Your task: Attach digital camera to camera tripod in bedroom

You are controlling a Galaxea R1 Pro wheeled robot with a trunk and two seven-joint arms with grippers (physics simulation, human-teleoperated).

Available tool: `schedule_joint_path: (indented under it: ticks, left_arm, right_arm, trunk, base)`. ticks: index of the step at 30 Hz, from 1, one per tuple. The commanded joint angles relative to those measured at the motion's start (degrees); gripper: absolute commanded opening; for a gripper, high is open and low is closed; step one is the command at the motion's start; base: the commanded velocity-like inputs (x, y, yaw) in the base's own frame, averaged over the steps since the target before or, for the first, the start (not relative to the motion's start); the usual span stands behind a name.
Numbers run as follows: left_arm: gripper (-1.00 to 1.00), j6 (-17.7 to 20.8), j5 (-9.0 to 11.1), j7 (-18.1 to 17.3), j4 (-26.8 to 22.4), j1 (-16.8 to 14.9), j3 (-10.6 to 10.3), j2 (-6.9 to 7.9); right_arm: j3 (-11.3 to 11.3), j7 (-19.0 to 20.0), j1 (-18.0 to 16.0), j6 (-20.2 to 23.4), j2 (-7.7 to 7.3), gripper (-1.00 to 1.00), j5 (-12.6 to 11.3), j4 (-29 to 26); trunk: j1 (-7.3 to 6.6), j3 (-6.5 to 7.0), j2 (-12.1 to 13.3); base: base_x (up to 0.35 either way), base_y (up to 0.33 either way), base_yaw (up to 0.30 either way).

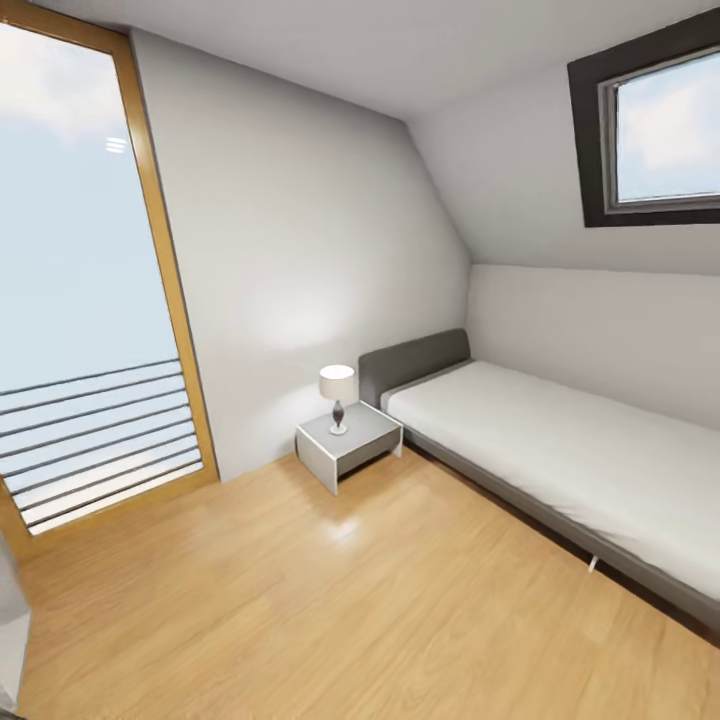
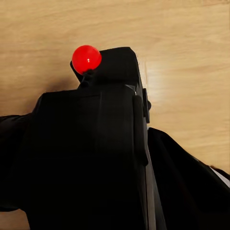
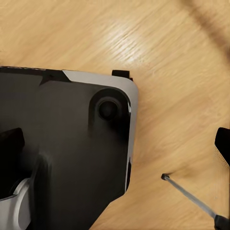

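The digital camera (image 2: 91, 148) sits right in the left gripper (image 2: 91, 191): in the left wrist view its black body takes up most of the picture, with the red dot (image 2: 86, 59) at its far end, and dark gripper fingers (image 2: 187, 182) hug both sides of it. So the left claw is closed down onto the camera, only as wide as the body itself. Under it there's just light wood floor (image 2: 191, 57).

The right gripper is harder to call. In the right wrist view a dark finger tip (image 3: 223, 146) pokes in at one edge and another dark bit (image 3: 10, 143) at the opposite edge, well apart, with nothing between them that I'd call held, but I honestly can't tell how far it's open. Beside that sits the robot's base (image 3: 72, 143), a dark flat panel with a pale rim and a round recess, and a thin grey rod (image 3: 189, 196) lies on the floor near it.

The bedroom in the head view: the bed (image 1: 560, 450) runs along the wall under the skylight (image 1: 650, 130), the nightstand (image 1: 348, 443) with a small lamp (image 1: 337, 397) is just beside its headboard, and the tall window (image 1: 85, 300) is well apart from the bed on the far side of the nightstand. Between the bed edge and the window there's a wide stretch of wood floor (image 1: 330, 610).
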Motion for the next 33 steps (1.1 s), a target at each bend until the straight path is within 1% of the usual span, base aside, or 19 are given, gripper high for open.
schedule_joint_path:
  ticks: [1,13,21,33]
  left_arm:
    - [-1.00,-0.14,-0.38,0.08,0.04,-0.02,0.43,-0.04]
    - [-1.00,0.60,-0.37,0.08,0.01,-0.02,0.43,-0.05]
    - [-1.00,4.08,-0.51,0.08,-0.06,-0.02,0.39,0.05]
    - [-1.00,4.28,-0.75,0.08,-0.13,-0.02,0.36,0.01]
  right_arm:
    - [-0.48,0.10,-0.05,-0.23,-0.05,1.00,0.46,0.18]
    - [-0.48,0.09,-0.05,-0.23,-0.05,1.00,0.54,0.18]
    - [-0.48,0.03,-0.05,-0.30,-0.05,1.00,0.68,0.18]
    - [-0.48,0.03,-0.05,-0.31,-0.07,1.00,0.72,0.18]
  trunk:
    - [0.02,-0.01,-0.04]
    - [0.02,0.02,-0.04]
    - [0.02,0.02,-0.04]
    - [0.02,0.02,-0.04]
  base:
    - [0.000,0.000,0.300]
    - [0.040,0.000,0.300]
    - [0.106,0.000,0.300]
    - [0.028,0.000,0.300]
